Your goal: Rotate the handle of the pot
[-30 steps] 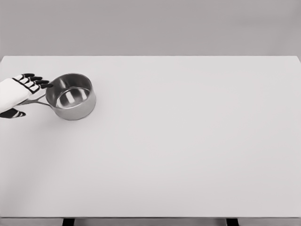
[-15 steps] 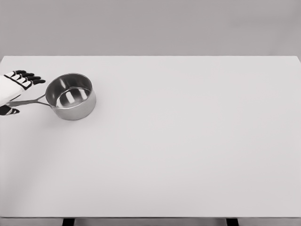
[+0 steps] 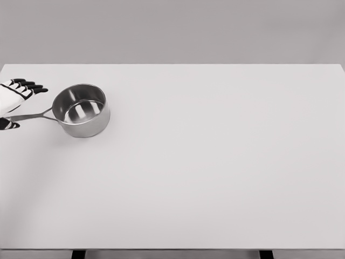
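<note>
Your left hand (image 3: 16,96) sits right at the picture's left edge, over the far-left part of the table (image 3: 215,172), and most of it is cut off there: you see only the white back of the hand, the dark-tipped fingers (image 3: 33,87) and a bit of the thumb lower down at the edge. Those fingers are stretched out and spread, pointing right toward the pot (image 3: 82,110), and they close on nothing. The fingertips stop short of the pot's rim, with bare table between them.

Look just below the fingers: the handle (image 3: 32,115) runs from the pot's left side out toward the picture's left edge, passing under the hand. Its outer end is hard to make out where hand and edge meet, so you cannot tell whether the palm or thumb touches it. The fingers, at least, lie above and clear of it.

Your pot stands upright on the table's far-left part, near the back edge. It is shiny steel, round, with straight walls. Inside, you see only the polished bottom and bright reflections; nothing lies in it.

Your right arm does not show anywhere in this view.
</note>
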### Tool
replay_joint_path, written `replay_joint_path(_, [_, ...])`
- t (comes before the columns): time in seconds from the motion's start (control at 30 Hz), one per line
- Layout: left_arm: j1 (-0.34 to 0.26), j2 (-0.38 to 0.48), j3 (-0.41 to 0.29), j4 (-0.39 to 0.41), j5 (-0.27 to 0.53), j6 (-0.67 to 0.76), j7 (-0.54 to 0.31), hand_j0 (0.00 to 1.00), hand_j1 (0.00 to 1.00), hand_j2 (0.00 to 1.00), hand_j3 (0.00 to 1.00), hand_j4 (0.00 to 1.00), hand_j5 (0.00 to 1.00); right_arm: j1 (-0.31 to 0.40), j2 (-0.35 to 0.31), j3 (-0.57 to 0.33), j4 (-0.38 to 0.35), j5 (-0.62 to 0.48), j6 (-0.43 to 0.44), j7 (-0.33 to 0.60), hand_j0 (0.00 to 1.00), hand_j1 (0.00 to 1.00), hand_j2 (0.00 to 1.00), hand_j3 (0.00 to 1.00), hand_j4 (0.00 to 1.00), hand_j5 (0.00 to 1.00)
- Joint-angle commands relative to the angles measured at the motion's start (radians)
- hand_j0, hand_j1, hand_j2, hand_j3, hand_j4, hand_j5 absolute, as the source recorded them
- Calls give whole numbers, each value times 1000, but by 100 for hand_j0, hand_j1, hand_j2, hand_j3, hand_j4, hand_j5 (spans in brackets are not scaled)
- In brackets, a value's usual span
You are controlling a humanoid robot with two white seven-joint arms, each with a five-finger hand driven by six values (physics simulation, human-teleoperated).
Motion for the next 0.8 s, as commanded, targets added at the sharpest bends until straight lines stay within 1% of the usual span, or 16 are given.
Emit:
replay_joint_path(0.0, [-2,-6,0,13,6,1,0,100,100,100,100,100,100,0,0,0,0,0,1,0,100,100,100,100,100,100])
replay_joint_path(0.37, [-28,-6,-6,43,6,1,1,100,100,100,100,100,100,0,0,0,0,0,1,0,100,100,100,100,100,100])
replay_joint_path(0.53, [-49,-14,-10,63,6,1,-1,100,100,100,100,100,100,0,0,0,0,0,-1,0,100,100,100,100,100,100])
replay_joint_path(0.67, [-64,-27,-10,86,-9,1,1,100,100,100,100,100,100,0,0,0,0,0,-1,0,100,100,100,100,100,100])
replay_joint_path(0.77, [-74,-35,-10,89,-20,1,1,100,100,100,100,100,100,0,0,0,0,0,-1,0,100,100,100,100,100,100])
